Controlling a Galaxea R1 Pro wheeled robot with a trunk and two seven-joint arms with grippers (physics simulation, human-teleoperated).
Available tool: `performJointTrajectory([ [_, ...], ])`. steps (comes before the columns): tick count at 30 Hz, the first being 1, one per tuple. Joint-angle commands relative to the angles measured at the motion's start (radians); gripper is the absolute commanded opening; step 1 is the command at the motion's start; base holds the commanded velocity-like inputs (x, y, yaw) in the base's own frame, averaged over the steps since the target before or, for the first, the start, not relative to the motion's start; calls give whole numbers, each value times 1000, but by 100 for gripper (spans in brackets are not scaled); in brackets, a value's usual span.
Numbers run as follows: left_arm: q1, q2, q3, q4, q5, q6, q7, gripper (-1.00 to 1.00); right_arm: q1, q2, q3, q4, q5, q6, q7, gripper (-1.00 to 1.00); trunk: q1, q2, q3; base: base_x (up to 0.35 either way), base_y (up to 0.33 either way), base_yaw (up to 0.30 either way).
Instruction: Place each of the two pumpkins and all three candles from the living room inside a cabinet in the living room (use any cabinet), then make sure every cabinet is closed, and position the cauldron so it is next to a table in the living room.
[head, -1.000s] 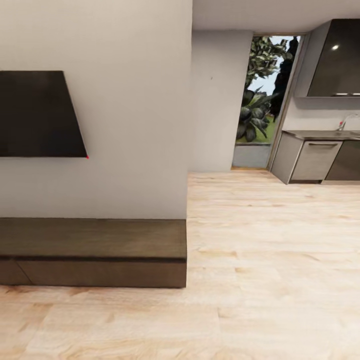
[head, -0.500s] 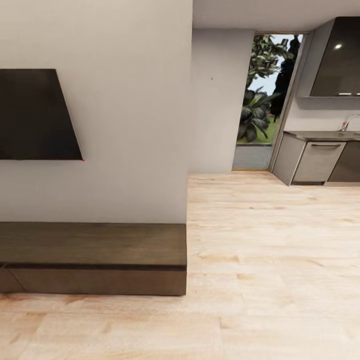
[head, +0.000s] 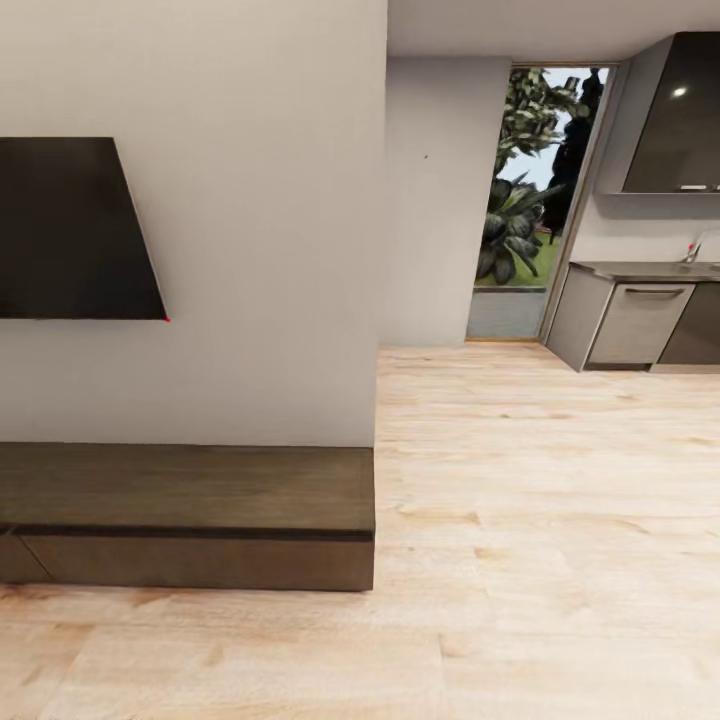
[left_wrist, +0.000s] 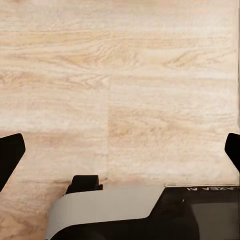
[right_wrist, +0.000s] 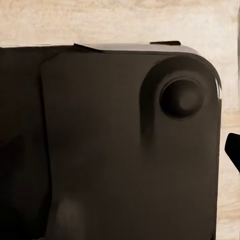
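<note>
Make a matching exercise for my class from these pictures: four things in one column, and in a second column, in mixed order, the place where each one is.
Things:
1. cabinet
2. black screen
3. plants
4. left gripper

Places:
A. outside, beyond the tall glass doorway
B. hanging above the wooden floor, fingers spread wide
C. on the floor against the white wall
D. mounted on the white wall, above the low unit

Pairs: 1-C, 2-D, 3-A, 4-B
</note>
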Motion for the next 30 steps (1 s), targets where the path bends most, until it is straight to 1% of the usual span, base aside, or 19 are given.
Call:
performJointTrajectory([
  [1, 0, -2, 1, -64, 1, 68, -1, 100, 0, 0, -1, -40, -1, 10, 0, 100, 0, 0, 0, 0, 0, 0],
  [3, 0, -1, 2, -172, 2, 205, -2, 100, -2, -1, -2, -92, -2, 38, 0, 100, 0, 0, 0, 0, 0, 0],
  [5, 0, -3, 3, -278, 2, 340, -2, 100, -6, -2, -3, -138, -3, 104, 1, 100, 0, 0, 0, 0, 0, 0],
  [6, 0, -3, 3, -299, 3, 365, -2, 100, -8, -2, -3, -150, -3, 121, 1, 100, 0, 0, 0, 0, 0, 0],
  [7, -1, -6, 4, -357, 3, 425, -1, 100, -10, -2, -4, -195, -4, 165, 1, 100, 0, 0, 0, 0, 0, 0],
  [9, -8, -19, 4, -431, 3, 477, 0, 100, -11, -4, -5, -273, -12, 218, 1, 100, 0, 0, 0, 0, 0, 0],
  [11, -14, -28, 4, -469, 3, 504, 0, 100, -12, -7, -5, -320, -30, 255, 1, 100, 0, 0, 0, 0, 0, 0],
  [12, -22, -31, 4, -486, 3, 525, 0, 100, -13, -9, -5, -352, -50, 277, 1, 100, 0, 0, 0, 0, 0, 0],
  [14, -35, -35, 4, -496, 3, 546, 1, 100, -16, -12, -5, -383, -70, 293, 1, 100, 0, 0, 0, 0, 0, 0],
  [16, -65, -43, 3, -502, 3, 573, 1, 100, -32, -14, -5, -414, -106, 304, 1, 100, 0, 0, 0, 0, 0, 0],
  [17, -86, -45, 3, -504, 3, 581, 0, 100, -51, -15, -5, -422, -127, 307, 1, 100, 0, 0, 0, 0, 0, 0],
  [19, -118, -43, 3, -505, 3, 597, -3, 100, -79, -15, -5, -428, -151, 310, 1, 100, 0, 0, 0, 0, 0, 0],
  [22, -132, -42, 3, -507, 3, 622, -5, 100, -102, -13, -5, -436, -159, 311, 1, 100, 0, 0, 0, 0, 0, 0],
  [23, -136, -45, 3, -522, 3, 642, -6, 100, -116, -12, -5, -447, -161, 312, 1, 100, 0, 0, 0, 0, 0, 0],
  [27, -140, -46, -4, -618, 2, 732, -12, 100, -137, -12, -4, -469, -162, 309, 1, 100, 0, 0, 0, 0, 0, 0],
  [29, -141, -45, -4, -648, 2, 752, -12, 100, -139, -10, -2, -471, -162, 307, 1, 100, 0, 0, 0, 0, 0, 0],
  [30, -141, -47, -5, -680, 3, 773, -13, 100, -141, -7, 5, -470, -159, 299, 0, 100, 0, 0, 0, 0, 0, 0],
])
